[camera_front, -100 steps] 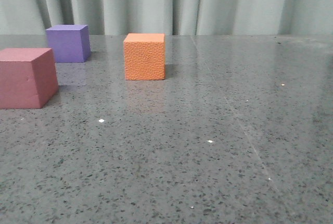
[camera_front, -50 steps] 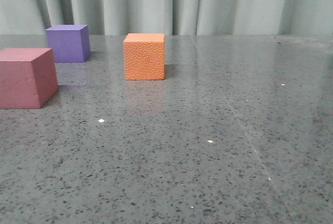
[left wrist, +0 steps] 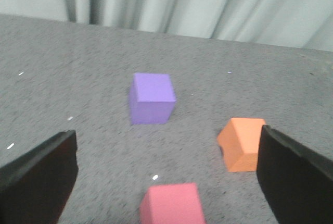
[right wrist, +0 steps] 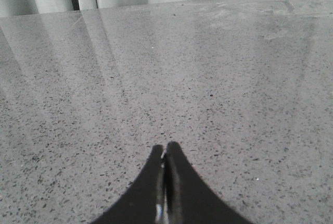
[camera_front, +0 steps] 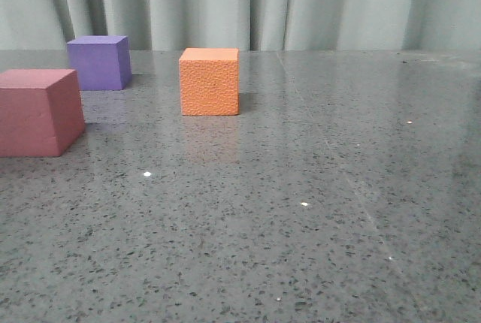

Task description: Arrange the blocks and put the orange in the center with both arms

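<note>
Left end effector [left wrist: 165, 182] spread wide above pinkish-red cube [camera_front: 39, 111]; purple cube [camera_front: 98, 62] beyond it, orange cube [camera_front: 210, 81] right. Right end effector [right wrist: 165, 157] closed, empty, over desk [camera_front: 316, 210].

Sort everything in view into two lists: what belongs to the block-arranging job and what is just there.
Part of the job:
- orange cube
- purple cube
- pinkish-red cube
- left end effector, open wide, holding nothing
- right end effector, fingers closed together, holding nothing

Just there:
- speckled grey table
- pale curtain behind it
</note>
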